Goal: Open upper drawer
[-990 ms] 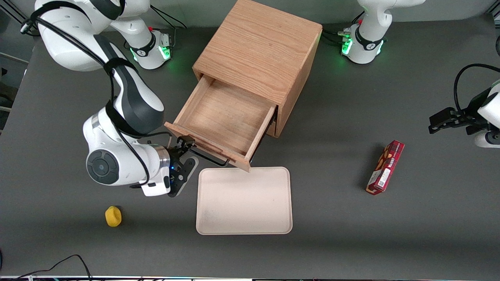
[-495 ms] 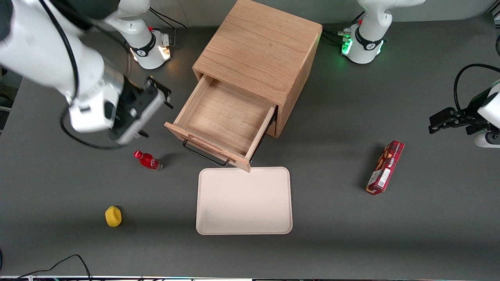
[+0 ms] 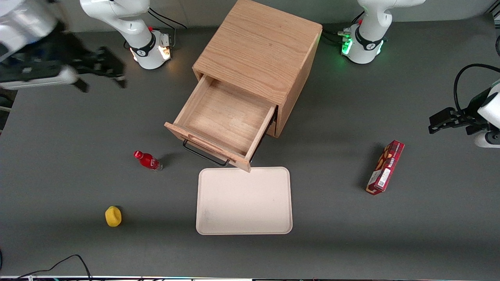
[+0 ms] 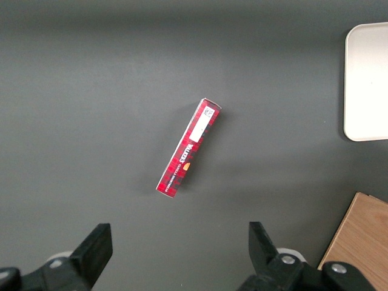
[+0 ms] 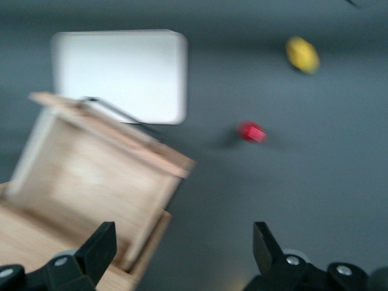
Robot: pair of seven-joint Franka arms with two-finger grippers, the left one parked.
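Nearest to the front camera on the grey desk (image 3: 351, 242): a yellow object (image 3: 113, 216) and a pale tray (image 3: 244, 200). A little farther, a small red bottle (image 3: 148, 160) standing upright, and toward the parked arm's end a red box (image 3: 385, 167). Then the upper drawer (image 3: 222, 121), pulled well out of the wooden cabinet (image 3: 259, 54), its black handle (image 3: 205, 155) just beside the tray. Farthest, the gripper (image 3: 102, 66) raised at the working arm's end, jaws spread wide, holding nothing.
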